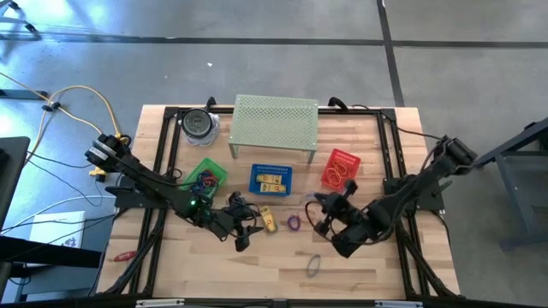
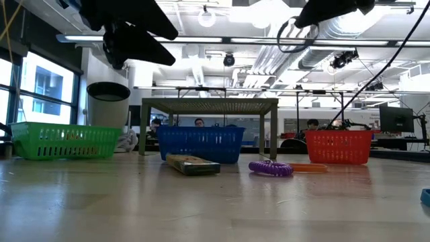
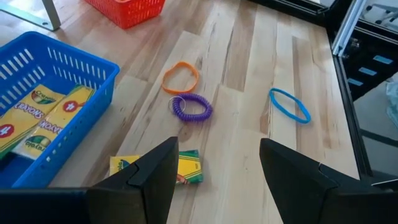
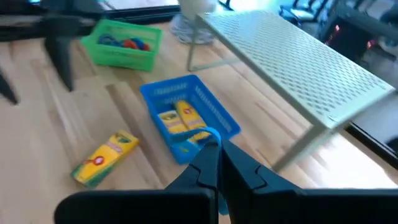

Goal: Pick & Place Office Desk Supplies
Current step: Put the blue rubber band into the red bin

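Wooden counter (image 1: 368, 257) half sorted: bins partly filled, several supplies loose.
Crayon box (image 3: 179, 168), purple coil (image 3: 191, 107), orange band (image 3: 180, 77), blue loop (image 3: 290, 104) remain; left gripper (image 3: 214, 171) jaws released, right gripper (image 4: 217, 163) jaws clenched, apparently pinching a blue band (image 4: 210, 133).

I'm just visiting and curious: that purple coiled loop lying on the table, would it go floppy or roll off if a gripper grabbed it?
The purple coiled loop looks springy, so it would probably stretch and sag. It lies flat on the table, so rolling seems unlikely. It looks light.
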`<control>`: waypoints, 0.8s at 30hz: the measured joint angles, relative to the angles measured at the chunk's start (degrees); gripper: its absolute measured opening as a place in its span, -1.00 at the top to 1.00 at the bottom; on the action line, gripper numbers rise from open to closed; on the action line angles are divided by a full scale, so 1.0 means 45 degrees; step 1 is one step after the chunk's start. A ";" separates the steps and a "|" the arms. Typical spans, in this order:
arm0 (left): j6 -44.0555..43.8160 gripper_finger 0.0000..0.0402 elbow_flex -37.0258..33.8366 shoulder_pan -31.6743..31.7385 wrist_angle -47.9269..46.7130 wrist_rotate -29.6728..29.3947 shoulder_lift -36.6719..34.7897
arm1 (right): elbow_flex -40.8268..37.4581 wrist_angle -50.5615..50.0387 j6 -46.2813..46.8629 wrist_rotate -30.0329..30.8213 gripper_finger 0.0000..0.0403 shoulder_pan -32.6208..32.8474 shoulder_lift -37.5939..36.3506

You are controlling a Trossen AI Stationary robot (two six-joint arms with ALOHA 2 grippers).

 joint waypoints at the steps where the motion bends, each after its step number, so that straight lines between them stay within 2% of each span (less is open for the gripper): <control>1: 0.0000 -0.09 0.0000 0.0000 0.0000 0.0000 0.0004 | 0.0000 -0.0370 0.0343 -0.0065 0.98 -0.0039 -0.0170; 6: 0.0000 -0.09 -0.0005 0.0000 -0.0001 -0.0002 0.0004 | 0.0000 -0.2698 0.2128 -0.0529 0.98 -0.0319 -0.0878; 13: 0.0000 -0.09 -0.0019 0.0000 0.0005 -0.0005 0.0004 | 0.0000 -0.7113 0.5978 -0.2541 0.98 -0.1141 -0.1517; 16: 0.0000 -0.09 -0.0023 0.0000 0.0005 -0.0010 0.0004 | -0.0077 -0.8159 0.6287 -0.2952 0.98 -0.1480 -0.1505; 24: -0.0192 -0.09 -0.0024 0.0000 0.0010 -0.0010 0.0004 | -0.1569 -0.7921 0.5623 -0.4637 0.98 -0.3587 -0.1497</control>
